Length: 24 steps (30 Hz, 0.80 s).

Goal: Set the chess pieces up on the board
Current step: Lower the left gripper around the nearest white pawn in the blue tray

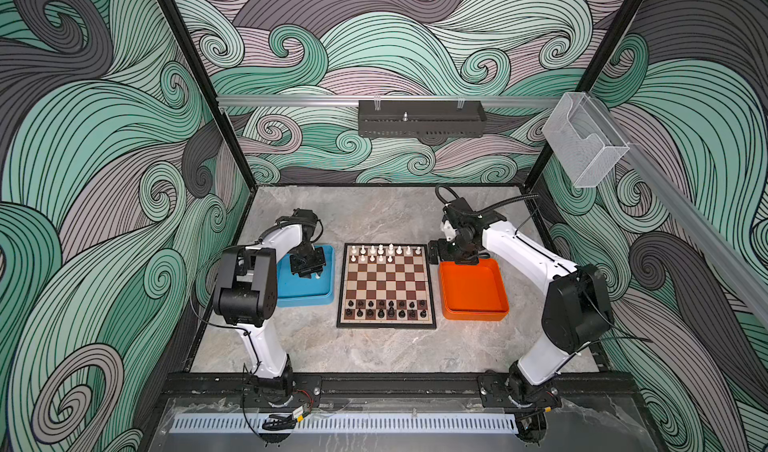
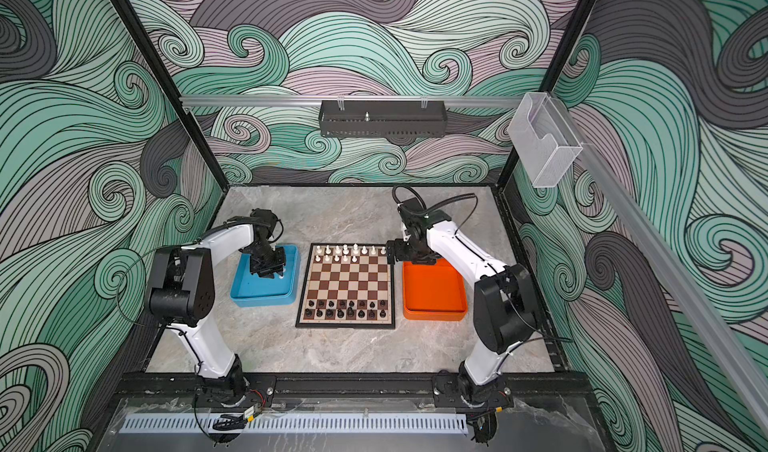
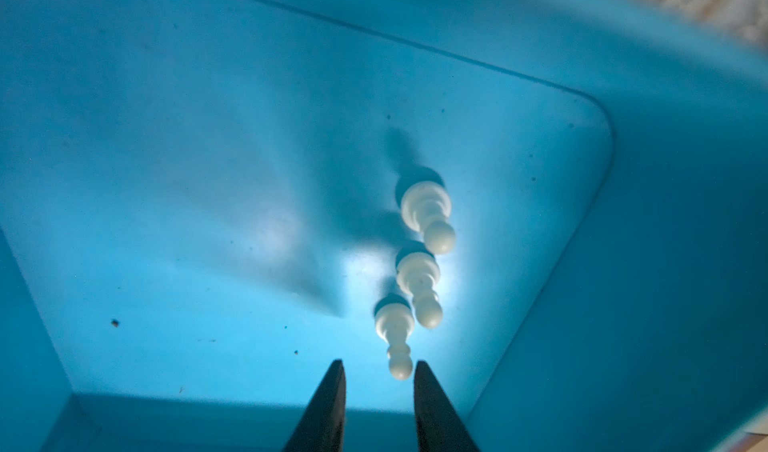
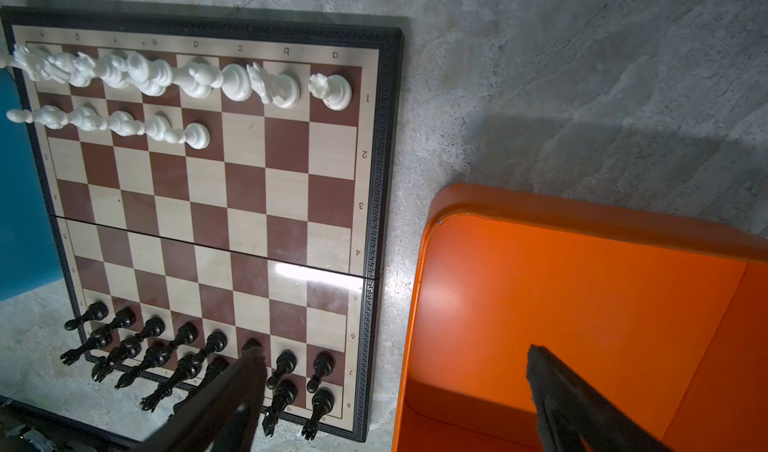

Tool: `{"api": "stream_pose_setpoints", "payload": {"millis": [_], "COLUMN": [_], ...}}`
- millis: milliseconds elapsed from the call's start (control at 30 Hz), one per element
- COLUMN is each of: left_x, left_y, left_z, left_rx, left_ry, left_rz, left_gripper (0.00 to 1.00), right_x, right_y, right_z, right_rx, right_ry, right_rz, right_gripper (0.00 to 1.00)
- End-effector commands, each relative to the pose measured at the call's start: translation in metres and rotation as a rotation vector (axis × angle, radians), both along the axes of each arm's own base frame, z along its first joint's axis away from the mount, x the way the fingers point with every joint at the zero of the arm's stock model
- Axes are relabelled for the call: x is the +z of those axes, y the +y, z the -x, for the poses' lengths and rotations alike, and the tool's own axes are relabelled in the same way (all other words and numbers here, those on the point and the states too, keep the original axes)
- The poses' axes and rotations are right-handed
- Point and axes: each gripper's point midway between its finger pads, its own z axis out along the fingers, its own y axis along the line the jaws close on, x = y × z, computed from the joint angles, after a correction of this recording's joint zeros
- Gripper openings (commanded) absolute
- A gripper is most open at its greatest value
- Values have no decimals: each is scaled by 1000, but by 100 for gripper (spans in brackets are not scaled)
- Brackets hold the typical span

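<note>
Left gripper (image 3: 379, 363): parted fingers flank a white pawn (image 3: 392, 325) (seemingly untouched) in the blue tray (image 3: 685, 263). Next, pinch and lift. Right gripper (image 4: 394, 350) gapes empty.

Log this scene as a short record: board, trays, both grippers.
board: white back row full; five pawns before it, three squares bare; black pieces fill both rows
blue tray: three white pawns in a line
orange tray: nothing in it
left gripper: in blue tray, open, tips at nearest pawn's head, no grip yet
right gripper: open, holding nothing, between board and orange tray
</note>
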Motion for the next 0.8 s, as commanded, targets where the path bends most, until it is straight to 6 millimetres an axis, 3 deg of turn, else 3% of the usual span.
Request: {"api": "stream_pose_setpoints", "payload": {"millis": [0, 767], "left_x": [4, 1], "left_y": [0, -1], "left_z": [-9, -15], "left_rx": [-4, -12], "left_ry": [-16, -15], "left_rz": [-15, -21], "left_gripper": [32, 29], "right_x": [-6, -10], "right_y": [-2, -2], "right_z": [1, 0], "right_rx": [2, 0], "right_ry": [21, 28], "right_rz": [0, -1], "right_gripper": [97, 97]}}
